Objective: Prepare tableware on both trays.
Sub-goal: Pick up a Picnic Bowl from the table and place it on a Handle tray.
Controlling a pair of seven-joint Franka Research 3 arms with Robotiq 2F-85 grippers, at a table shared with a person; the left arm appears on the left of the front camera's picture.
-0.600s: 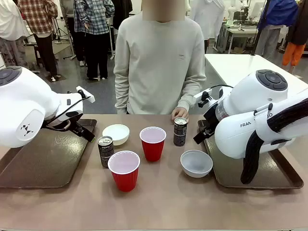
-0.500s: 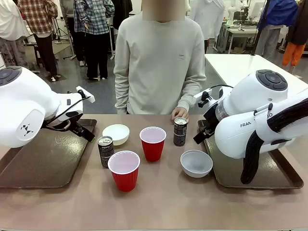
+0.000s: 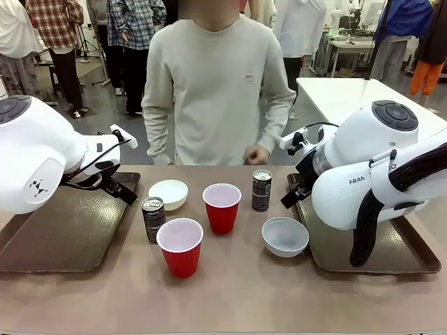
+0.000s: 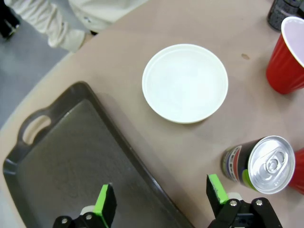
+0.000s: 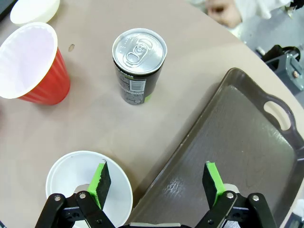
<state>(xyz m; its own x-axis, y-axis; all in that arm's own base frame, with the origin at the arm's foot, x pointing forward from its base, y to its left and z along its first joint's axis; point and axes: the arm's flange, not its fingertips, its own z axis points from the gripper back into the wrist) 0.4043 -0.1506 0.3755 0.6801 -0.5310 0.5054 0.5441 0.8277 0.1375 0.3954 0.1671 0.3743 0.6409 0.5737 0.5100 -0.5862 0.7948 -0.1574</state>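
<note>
Presently, the red cups (image 3: 222, 207), white bowls (image 3: 285, 236) and cans (image 3: 261, 190) are set on the bench (image 3: 237, 300) between the trays (image 3: 49, 237). The left gripper (image 4: 159, 187) and the right gripper (image 5: 156, 172) are held spread apart, nothing being grasped.

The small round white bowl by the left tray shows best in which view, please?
Left wrist view: the small round white bowl whole, from above. Front view: bowl oblique; right wrist view: bowl cropped.
</note>
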